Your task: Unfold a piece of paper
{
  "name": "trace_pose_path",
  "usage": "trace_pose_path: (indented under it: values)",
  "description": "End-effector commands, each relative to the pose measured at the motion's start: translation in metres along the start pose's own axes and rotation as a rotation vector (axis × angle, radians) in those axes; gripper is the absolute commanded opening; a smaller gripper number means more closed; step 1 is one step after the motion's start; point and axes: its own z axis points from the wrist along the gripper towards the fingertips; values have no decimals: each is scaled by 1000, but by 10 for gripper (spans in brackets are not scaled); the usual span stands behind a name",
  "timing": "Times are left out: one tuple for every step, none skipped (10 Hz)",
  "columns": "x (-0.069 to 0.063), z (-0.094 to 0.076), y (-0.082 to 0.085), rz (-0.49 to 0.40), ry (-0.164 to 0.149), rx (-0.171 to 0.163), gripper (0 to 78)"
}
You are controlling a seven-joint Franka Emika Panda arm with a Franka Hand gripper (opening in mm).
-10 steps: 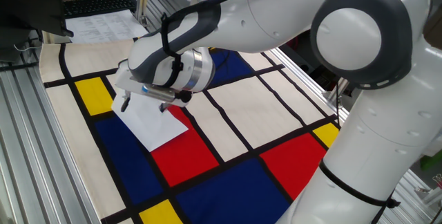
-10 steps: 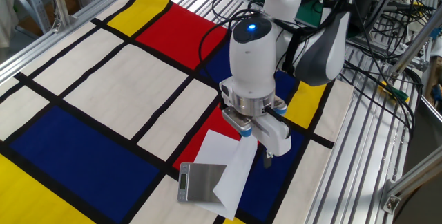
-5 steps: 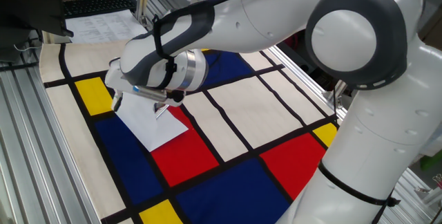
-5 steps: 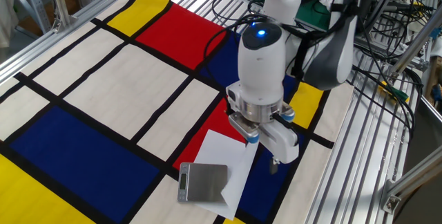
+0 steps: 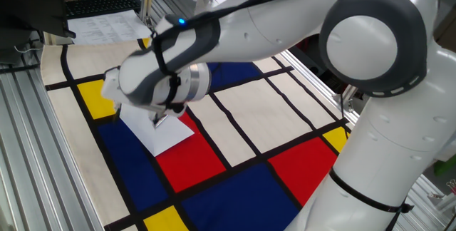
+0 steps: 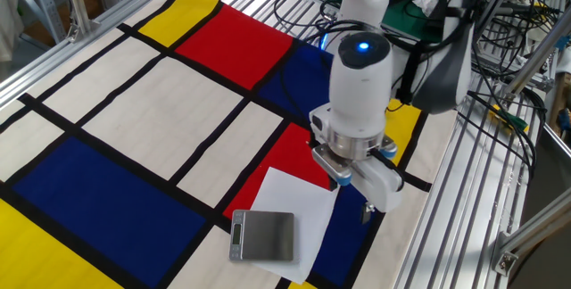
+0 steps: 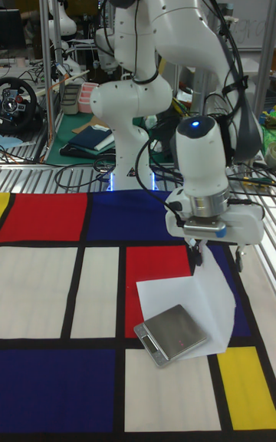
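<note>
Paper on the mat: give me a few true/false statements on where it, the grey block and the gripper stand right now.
1. The piece of paper lies on the colour-block mat. True.
2. A small grey block sits on the paper. True.
3. The paper is printed with grey text. False: the sheet under the arm is blank white.
4. The gripper is directly over the grey block. False: in the other fixed view it is off to the side of the block, near the sheet's far edge.
5. The paper lies wholly on a yellow patch. False: it lies over red and dark blue patches.
6. The gripper's opening can be read. True: the tall fixed view shows the fingertips clearly, spread wide open.
</note>
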Motion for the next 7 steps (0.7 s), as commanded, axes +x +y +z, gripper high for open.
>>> trace_pose_path:
  values:
    - [6, 13, -6, -11, -10, 25, 774]
    - [7, 13, -6, -3, 12, 7, 774]
    - [8, 13, -6, 6, 25, -10, 774]
    - [8, 13, -6, 21, 34, -30, 774]
    - [8, 13, -6, 24, 35, -32, 774]
    - [8, 13, -6, 32, 33, -30, 774]
    - [8, 13, -6, 36, 32, -30, 774]
